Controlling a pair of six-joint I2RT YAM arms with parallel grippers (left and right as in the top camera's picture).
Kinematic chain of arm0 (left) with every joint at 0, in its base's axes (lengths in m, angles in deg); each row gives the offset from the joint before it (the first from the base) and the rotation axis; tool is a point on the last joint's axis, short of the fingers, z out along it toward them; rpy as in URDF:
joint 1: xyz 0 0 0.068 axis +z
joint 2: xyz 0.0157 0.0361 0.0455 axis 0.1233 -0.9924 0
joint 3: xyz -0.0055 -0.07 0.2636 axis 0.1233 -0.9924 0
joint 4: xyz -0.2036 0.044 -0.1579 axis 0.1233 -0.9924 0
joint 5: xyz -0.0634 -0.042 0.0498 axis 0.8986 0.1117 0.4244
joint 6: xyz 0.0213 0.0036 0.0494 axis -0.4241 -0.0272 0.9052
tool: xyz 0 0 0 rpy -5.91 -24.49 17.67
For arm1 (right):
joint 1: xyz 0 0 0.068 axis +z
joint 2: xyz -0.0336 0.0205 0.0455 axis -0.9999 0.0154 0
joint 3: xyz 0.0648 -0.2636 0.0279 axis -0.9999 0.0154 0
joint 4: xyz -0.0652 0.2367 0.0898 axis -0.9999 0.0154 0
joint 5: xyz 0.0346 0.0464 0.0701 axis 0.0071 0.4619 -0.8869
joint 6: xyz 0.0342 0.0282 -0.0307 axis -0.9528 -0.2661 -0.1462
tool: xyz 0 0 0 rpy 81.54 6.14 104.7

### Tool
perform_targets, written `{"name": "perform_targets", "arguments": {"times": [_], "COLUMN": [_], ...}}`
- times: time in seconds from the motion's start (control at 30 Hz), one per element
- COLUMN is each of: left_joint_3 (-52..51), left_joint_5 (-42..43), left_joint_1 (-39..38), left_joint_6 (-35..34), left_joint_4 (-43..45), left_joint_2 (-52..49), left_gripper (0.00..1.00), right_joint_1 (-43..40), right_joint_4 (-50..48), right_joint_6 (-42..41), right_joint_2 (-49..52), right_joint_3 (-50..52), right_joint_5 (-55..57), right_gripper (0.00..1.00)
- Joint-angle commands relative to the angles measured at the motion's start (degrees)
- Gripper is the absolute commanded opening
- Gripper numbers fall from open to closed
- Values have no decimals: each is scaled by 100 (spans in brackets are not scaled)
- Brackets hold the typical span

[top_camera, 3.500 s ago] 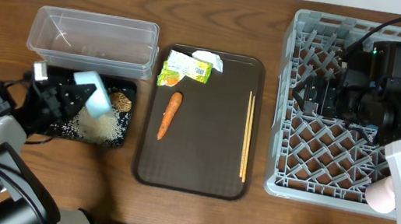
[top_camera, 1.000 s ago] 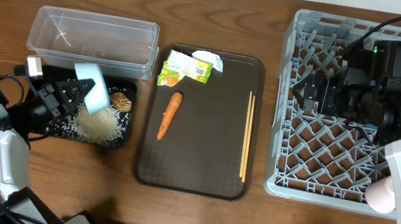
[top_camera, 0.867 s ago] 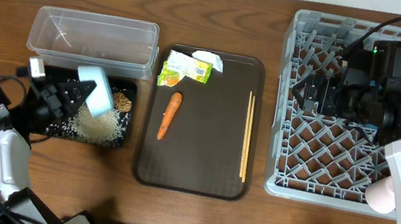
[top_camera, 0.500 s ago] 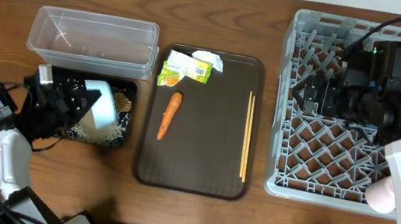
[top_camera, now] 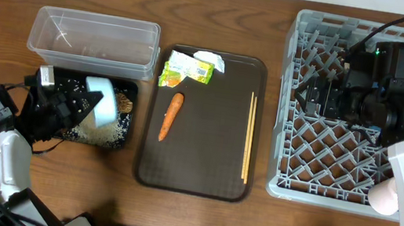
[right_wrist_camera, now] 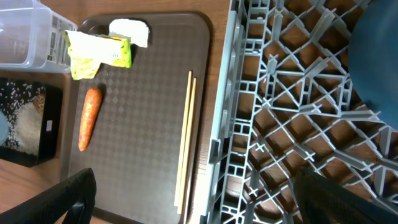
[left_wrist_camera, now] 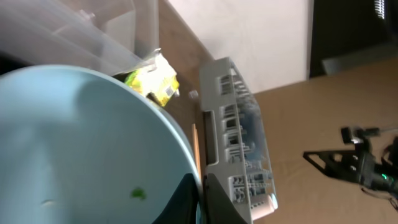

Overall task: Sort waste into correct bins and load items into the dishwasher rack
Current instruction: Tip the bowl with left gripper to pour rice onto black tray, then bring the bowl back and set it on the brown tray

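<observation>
I can read no text here. The wrapper (top_camera: 186,70) on my tray carries yellow-green print with a dark patch. From overhead and from my right wrist view the letters are too small and blurred to make out. A pale label (right_wrist_camera: 60,41) on the end of the tub (right_wrist_camera: 25,37) shows only faint lines, with no word or number I can tell.
</observation>
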Motion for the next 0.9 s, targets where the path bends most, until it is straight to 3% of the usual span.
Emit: {"name": "perform_targets", "arguments": {"times": [0.0,0.03,0.13,0.17,0.2,0.23,0.27,0.37,0.4,0.47,0.53,0.6,0.63,0.7,0.77,0.83,0.87], "left_joint_3": [90,90,85,76,70,76,94,87,81,76,94,92,85,76,94,94,83], "left_joint_5": [1078,977,-695,-284,686,1147,1043,-444,-256,1158,776,-400,-328,1163,916,-68,-98], "left_joint_1": [26,31,44,44,31,31,24,33,33,33,50,48,50,39,44,44,44], "left_joint_6": [892,817,-374,-162,540,894,859,-105,-37,964,809,17,-20,973,905,367,251], "left_joint_4": [-103,-35,-125,-83,-79,-175,-136,-181,-203,-195,-243,-284,-293,-247,-249,-304,-339], "left_joint_2": [17,31,17,17,17,17,28,13,15,15,31,26,26,22,31,17,15], "left_gripper": [6,6,6,6,6,6,6,7,6,6,6,6,6,6,6,7,6], "right_joint_1": [83,83,83,83,83,83,83,83,83,83,83,83,83,83,83,83,83], "right_joint_4": [7,4,-20,-24,-20,-9,2,-13,-17,0,26,22,13,13,11,-11,-17], "right_joint_6": [-57,-57,-57,-57,-57,-57,-57,-57,-57,-57,-57,-57,-57,-57,-57,-57,-57], "right_joint_2": [-57,-57,-57,-57,-57,-57,-57,-57,-57,-57,-57,-57,-57,-57,-57,-57,-57], "right_joint_3": [7,7,7,7,7,7,7,7,7,7,7,7,7,7,7,7,7], "right_joint_5": [20,20,20,20,20,20,20,20,20,20,20,20,20,20,20,20,20], "right_gripper": [94,94,94,94,94,94,94,94,94,94,94,94,94,94,94,95,95]}}
